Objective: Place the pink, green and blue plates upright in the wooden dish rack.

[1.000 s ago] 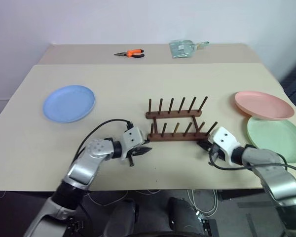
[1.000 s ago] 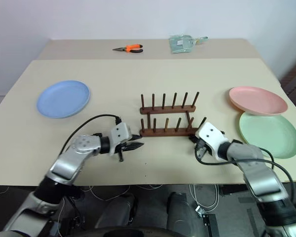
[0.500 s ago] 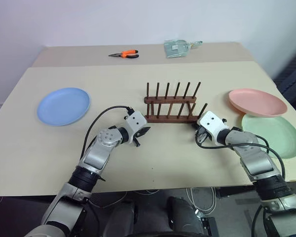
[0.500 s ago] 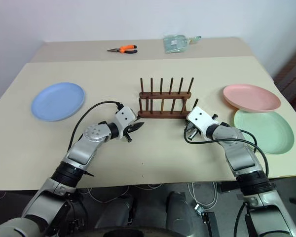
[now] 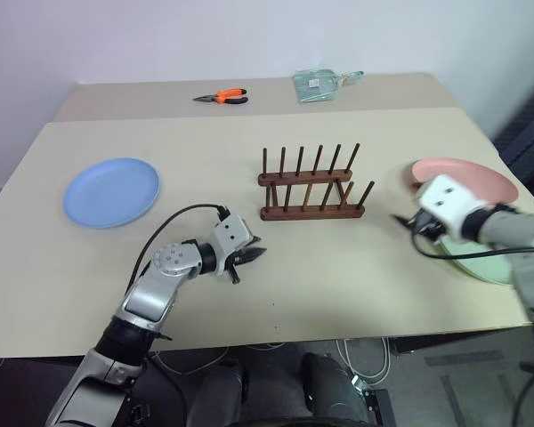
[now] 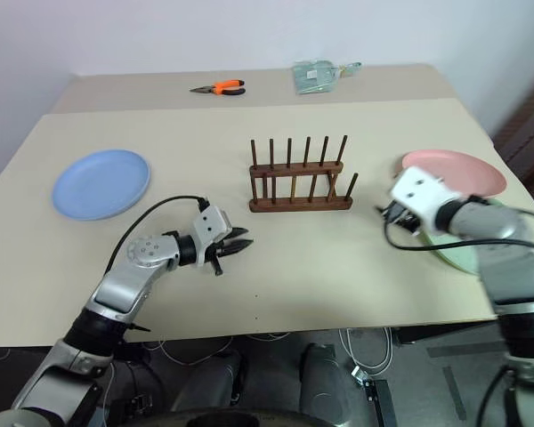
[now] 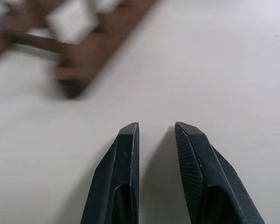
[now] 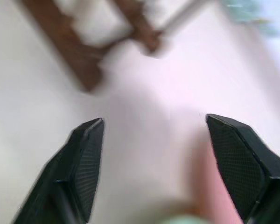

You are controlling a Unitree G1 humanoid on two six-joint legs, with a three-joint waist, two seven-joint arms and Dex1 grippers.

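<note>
Rack (image 5: 310, 189) stands empty mid-table, blue plate (image 5: 112, 191) far left, pink plate (image 5: 467, 178) and green plate (image 6: 458, 256) right; left gripper (image 5: 256, 254) slightly parted, right gripper (image 8: 154, 161) wide open, both empty; nothing placed yet.

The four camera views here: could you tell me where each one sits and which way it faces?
Left eye view: on the head, looking down over the table; both arms show, left gripper near the wooden dish rack.
Right eye view: beside it, same scene: blue plate, pink plate.
Left wrist view: on the left wrist, looking along its slightly parted fingers at the rack's end.
Right wrist view: on the right wrist, wide-open fingers facing the rack.
All four share the rack.
</note>
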